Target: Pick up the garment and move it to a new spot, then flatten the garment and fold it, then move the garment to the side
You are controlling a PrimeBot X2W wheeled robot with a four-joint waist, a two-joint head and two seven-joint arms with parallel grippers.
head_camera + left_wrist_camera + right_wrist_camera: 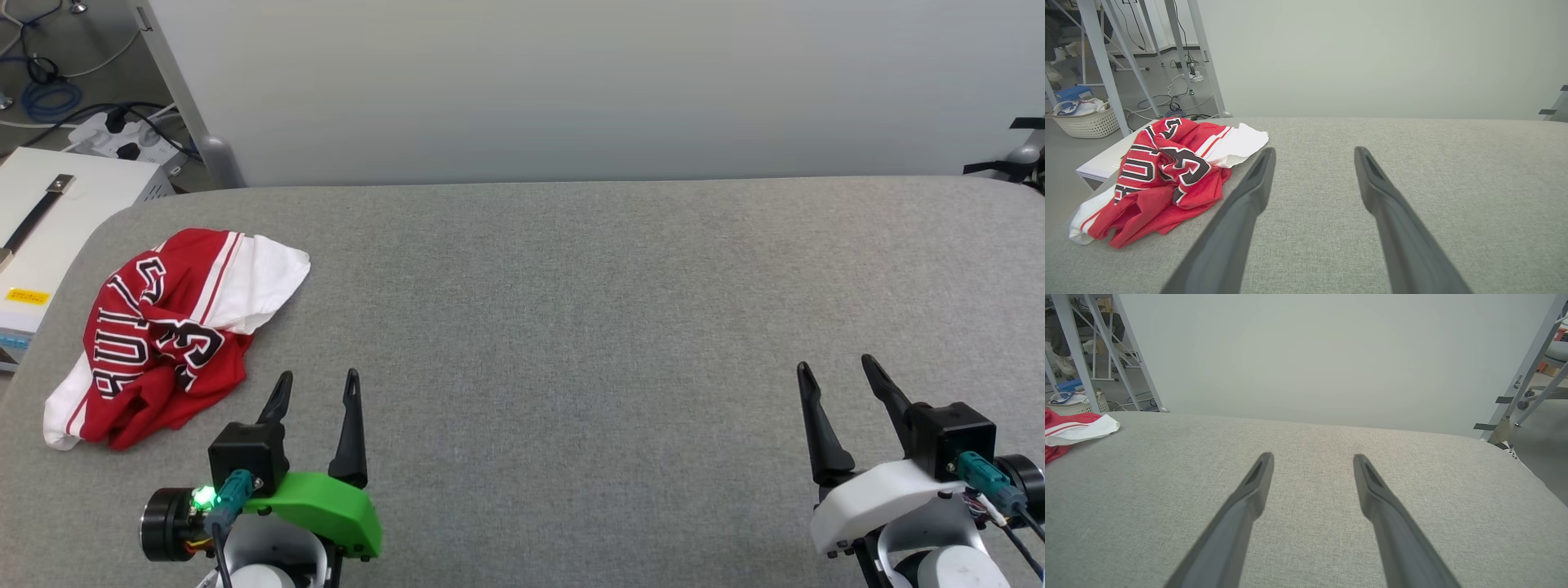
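The garment (pixel 167 335) is a red shirt with white sleeves and black lettering, lying crumpled near the far left edge of the grey table (pixel 571 327). In the left wrist view the garment (pixel 1163 175) sits just left of my fingers. A white sleeve of the garment (pixel 1077 428) shows at the left edge of the right wrist view. My left gripper (pixel 318 384) is open and empty, a short way right of and nearer than the shirt. At the lower right, far from the shirt, my right gripper (pixel 837 367) stands open and empty too.
A white box (pixel 49 220) sits off the table's left edge. Cables and a power strip (pixel 122 139) lie on the floor beyond it. A pale wall panel (pixel 571 82) stands behind the table. A white basket (pixel 1086 120) rests on the floor past metal frame legs (pixel 1106 69).
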